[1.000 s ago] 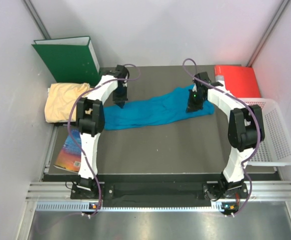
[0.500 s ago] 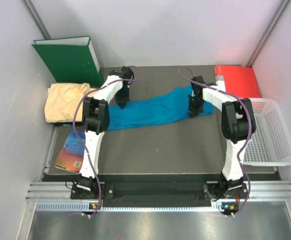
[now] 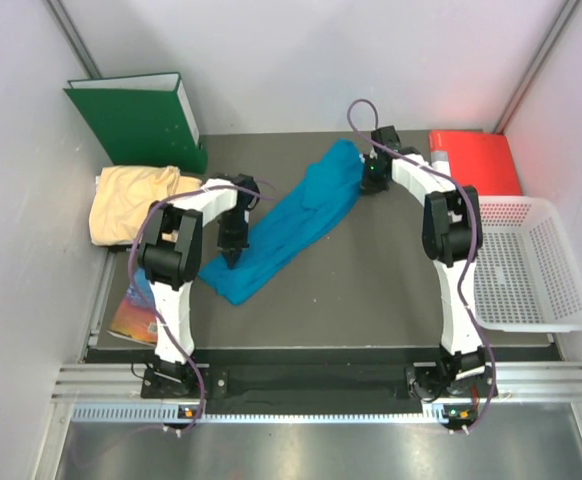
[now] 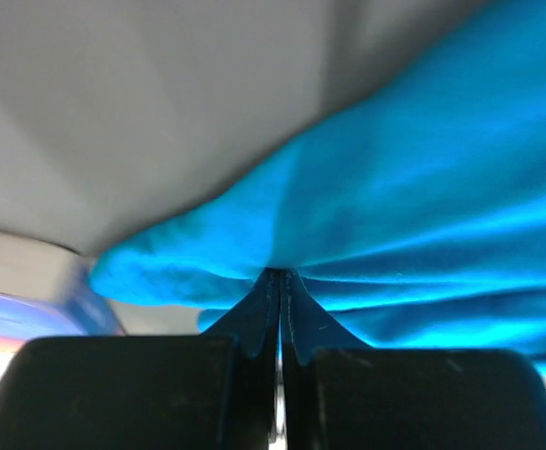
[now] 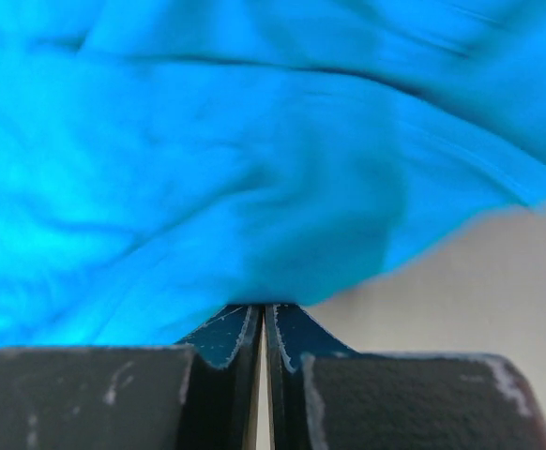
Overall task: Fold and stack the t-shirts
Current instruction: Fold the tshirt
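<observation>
The left gripper (image 4: 279, 286) is shown in the left wrist view clenched on a gathered fold of the teal-blue t-shirt (image 4: 414, 187), the jaws pressed flat together and the cloth fanning out in creases from their tips. The right gripper (image 5: 264, 314) is shown in the right wrist view clamped in the same manner on an edge of that t-shirt, which fills nearly the whole frame, a corner of grey table (image 5: 484, 281) being exposed at the lower right. The grips are resolved only in these two close views, and the layout of the garment only in the top external view. There the t-shirt is seen drawn out as a diagonal band across the table, from the right gripper (image 3: 368, 186) at its far end to the left gripper (image 3: 233, 258) close to its near-left end. Whether the middle of the band rests on the table cannot be told. Only the top view shows the rest: the pale yellow-orange t-shirt (image 3: 131, 203) is bunched at the left edge of the table, just in front of the upright green binder (image 3: 141, 115). A red folder (image 3: 479, 160) lies at the far right corner, a white basket (image 3: 527, 265) along the right side, and a colourful booklet (image 3: 131, 312) beside the left arm.
</observation>
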